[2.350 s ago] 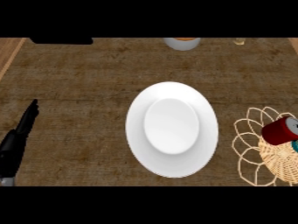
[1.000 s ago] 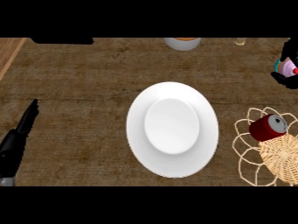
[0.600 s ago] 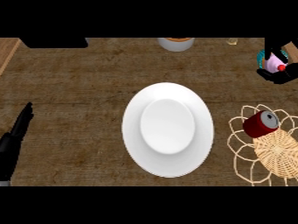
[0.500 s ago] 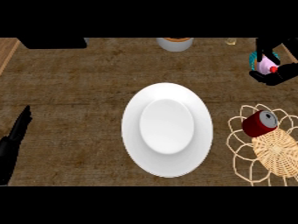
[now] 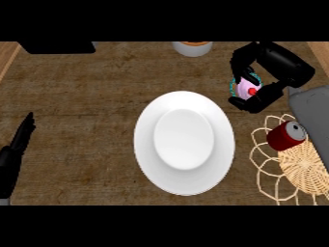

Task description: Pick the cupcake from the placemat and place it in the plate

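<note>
While right hand (image 5: 270,72) grips cupcake (image 5: 247,89), can (image 5: 287,135) on placemat (image 5: 295,161)

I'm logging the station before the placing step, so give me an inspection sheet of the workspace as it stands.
Surface: brown counter top.
Job's things: cupcake in the right hand, off the placemat; white plate bare.
Clutter: red can on the placemat; a cup at the far edge.
Hands: right curled round the cupcake, beside the plate; left hand open, resting at lower left.
Cables: nothing seen.
Surroundings: dark box at far left.
</note>
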